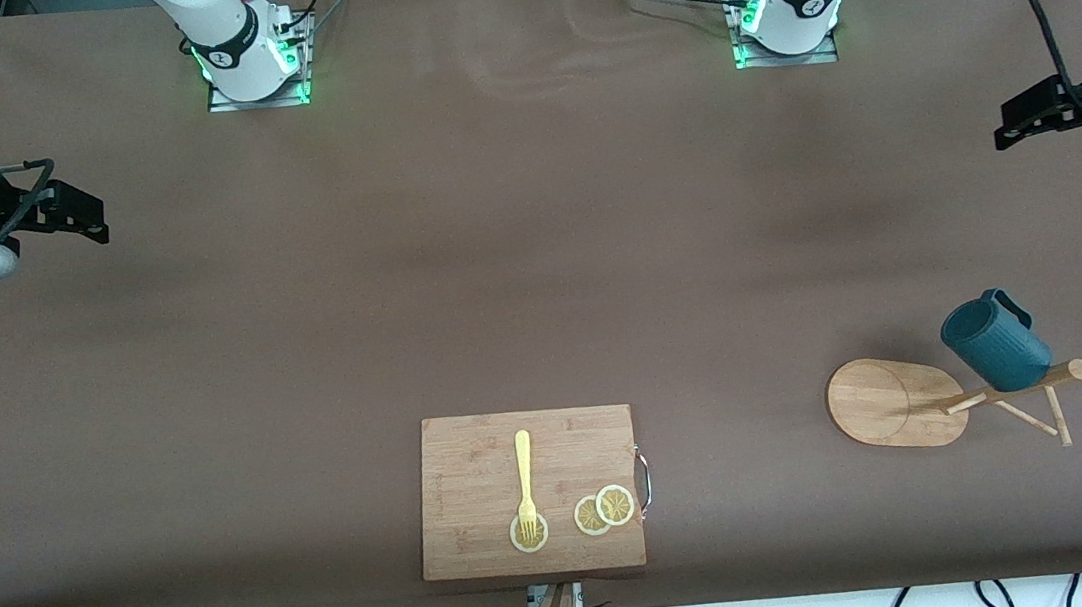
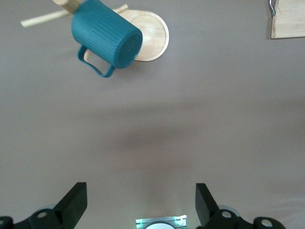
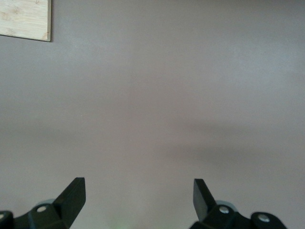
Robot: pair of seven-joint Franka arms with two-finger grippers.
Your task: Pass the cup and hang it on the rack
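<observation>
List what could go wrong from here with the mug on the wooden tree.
1. The dark teal ribbed cup hangs tilted on a thin peg of the light wooden mug rack; a bump might slip it off.
2. The cup sits well off the rack's base, so it may tip.
3. Both open tools, left and right, are apart; any return risks a knock.

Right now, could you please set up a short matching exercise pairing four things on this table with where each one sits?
Things:
1. cup
2. fork
3. left gripper
4. rack

Places:
A. on the cutting board
B. hanging on a rack peg
C. open, over bare table
D. standing toward the left arm's end

Pairs: 1-B, 2-A, 3-C, 4-D
</observation>
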